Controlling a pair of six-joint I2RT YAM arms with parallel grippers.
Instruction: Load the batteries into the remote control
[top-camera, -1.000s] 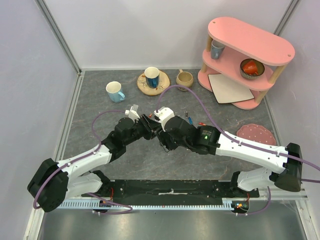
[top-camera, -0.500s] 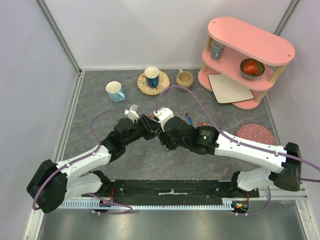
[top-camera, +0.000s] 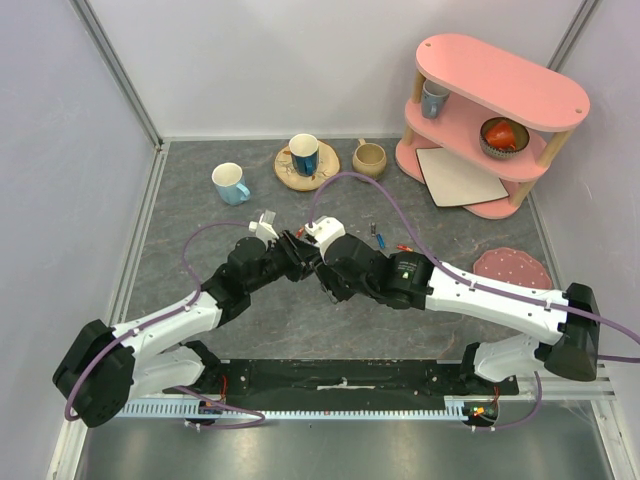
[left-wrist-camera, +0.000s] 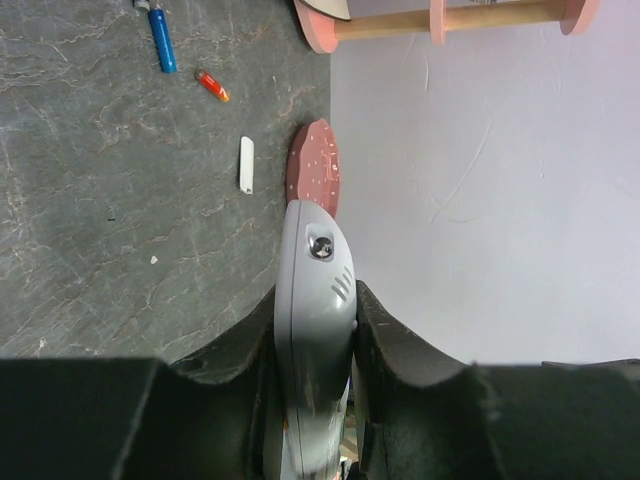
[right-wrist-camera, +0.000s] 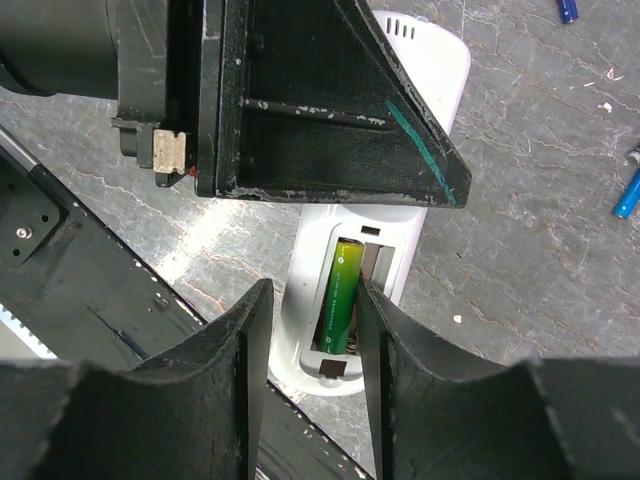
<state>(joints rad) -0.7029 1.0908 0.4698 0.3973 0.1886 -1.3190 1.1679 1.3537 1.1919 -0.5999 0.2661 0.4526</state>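
My left gripper (left-wrist-camera: 315, 330) is shut on the white remote control (left-wrist-camera: 313, 290), holding it by its two sides well above the table. In the right wrist view the remote (right-wrist-camera: 432, 62) lies back-up with its slot open, and a green battery (right-wrist-camera: 340, 295) sits in the slot. My right gripper (right-wrist-camera: 310, 340) is open right over that slot, one finger on each side, holding nothing. A blue battery (left-wrist-camera: 160, 38) and a red one (left-wrist-camera: 211, 85) lie loose on the table. In the top view both grippers meet mid-table (top-camera: 305, 258) and hide the remote.
A small white cover piece (left-wrist-camera: 246, 165) lies near a pink dotted coaster (top-camera: 512, 266). A pink shelf (top-camera: 495, 110) stands at back right. Two mugs (top-camera: 231, 183) (top-camera: 369, 156) and a cup on a saucer (top-camera: 304, 155) stand at the back.
The right gripper has closed somewhat. Nothing else has visibly changed.
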